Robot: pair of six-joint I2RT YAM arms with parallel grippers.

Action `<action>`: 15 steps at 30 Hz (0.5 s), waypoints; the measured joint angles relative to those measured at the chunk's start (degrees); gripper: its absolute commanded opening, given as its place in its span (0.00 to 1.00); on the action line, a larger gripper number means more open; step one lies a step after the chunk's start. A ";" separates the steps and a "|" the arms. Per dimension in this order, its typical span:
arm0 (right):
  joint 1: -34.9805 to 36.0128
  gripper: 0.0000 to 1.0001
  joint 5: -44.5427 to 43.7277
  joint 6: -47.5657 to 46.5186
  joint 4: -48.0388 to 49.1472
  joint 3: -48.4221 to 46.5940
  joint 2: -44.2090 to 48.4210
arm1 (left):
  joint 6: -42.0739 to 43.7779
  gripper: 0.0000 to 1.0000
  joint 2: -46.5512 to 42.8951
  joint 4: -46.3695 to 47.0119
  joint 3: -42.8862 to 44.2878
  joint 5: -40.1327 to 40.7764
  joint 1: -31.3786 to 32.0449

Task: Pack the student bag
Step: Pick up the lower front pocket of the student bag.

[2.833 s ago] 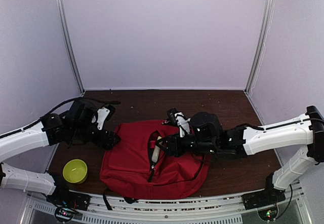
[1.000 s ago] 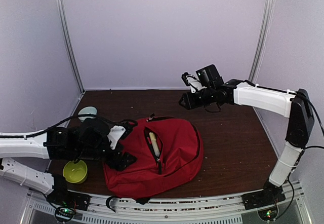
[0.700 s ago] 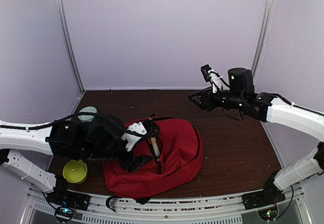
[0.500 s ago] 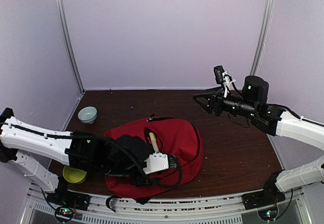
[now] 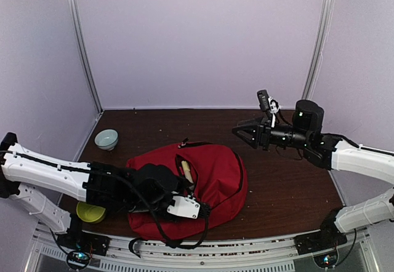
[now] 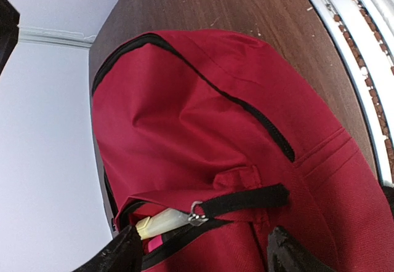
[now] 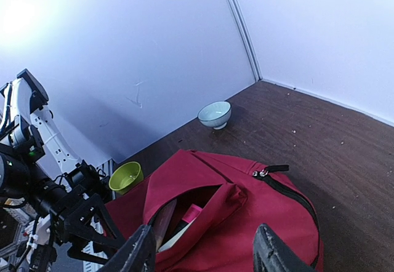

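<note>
One large thing fills my screens: the red student bag [image 5: 212, 183]. It lies on the dark table [image 5: 289, 180] a little left of centre near the front edge, with its zip opening gaping on top. It sits more bunched and rounded than it did a few seconds ago, when it lay flatter and wider.

The arms have traded places. My right gripper [image 5: 241, 132] was down at the bag's mouth. It has pulled away and now hangs above the back right of the table, well apart from the bag, its jaws moderately apart with nothing between them. My left gripper [image 5: 200, 210] has swung from the bag's left edge round to its near side and now lies over the front of the bag. On its wrist camera the fingers stand wide with red fabric, the metal zip pull and a cream tube-like item beneath, gripping nothing. I read that as the right arm being done with a drop-off and the left arm coming in for the zip.

The pale blue bowl [image 5: 106, 139] at the back left is in plain view now that the left arm is off it. The green bowl [image 5: 86, 213] sits against the left arm at the near left. Both are outside the bag.

Smaller still, a cream tube-like item [image 6: 161, 223] pokes from the opening, and the metal zip pull [image 6: 197, 212] rests right beside it. I judge that closing may snag unless that item goes deeper first.
</note>
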State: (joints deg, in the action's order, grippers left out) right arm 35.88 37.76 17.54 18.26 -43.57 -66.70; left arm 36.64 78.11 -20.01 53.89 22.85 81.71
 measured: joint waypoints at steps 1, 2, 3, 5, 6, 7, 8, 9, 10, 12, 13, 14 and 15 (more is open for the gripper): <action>-0.13 0.55 0.52 0.26 -0.04 -0.07 -0.57 | 0.52 0.72 0.48 0.00 0.00 -0.52 -0.17; -0.28 0.55 1.18 0.52 -0.04 -0.15 -1.25 | 1.07 0.72 1.01 0.00 0.00 -1.22 -0.42; -0.46 0.54 1.75 0.81 -0.11 -0.31 -1.99 | 1.53 0.72 1.51 0.00 0.04 -2.08 -0.66; -0.76 0.54 2.97 1.36 -0.28 -0.74 -3.30 | 2.54 0.72 2.71 -0.07 0.48 -3.37 -1.11; -0.94 0.53 3.61 1.81 -0.33 -1.03 -3.85 | 3.08 0.72 3.65 -0.22 1.14 -3.93 -1.44; -1.07 0.53 4.13 2.16 -0.35 -1.27 -4.31 | 3.50 0.71 4.55 -0.20 1.86 -4.44 -1.81; -1.31 0.53 4.87 2.60 -0.39 -1.53 -4.76 | 3.85 0.70 5.49 -0.04 2.54 -4.66 -2.23; -1.53 0.52 5.55 3.17 -0.42 -1.79 -5.16 | 4.13 0.69 6.29 0.09 3.13 -4.76 -2.56; -1.68 0.52 6.10 3.63 -0.42 -2.03 -5.49 | 4.46 0.65 7.23 0.39 3.76 -4.83 -2.95; -2.08 0.51 7.34 4.66 -0.37 -2.38 -6.10 | 4.90 0.51 8.55 0.81 4.48 -4.94 -3.43; -2.19 0.51 7.78 5.07 -0.42 -2.43 -6.29 | 5.18 0.44 9.05 0.79 4.76 -5.11 -3.63; -2.29 0.51 8.22 5.42 -0.42 -2.43 -6.47 | 5.33 0.38 9.51 0.74 5.05 -5.27 -3.74; -2.38 0.50 8.57 5.66 -0.42 -2.43 -6.60 | 5.57 0.32 10.01 0.63 5.38 -5.44 -3.74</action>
State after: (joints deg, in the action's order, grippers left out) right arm 33.50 46.33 23.20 17.85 -46.00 -73.30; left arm 42.22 88.12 -19.38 59.27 17.41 77.97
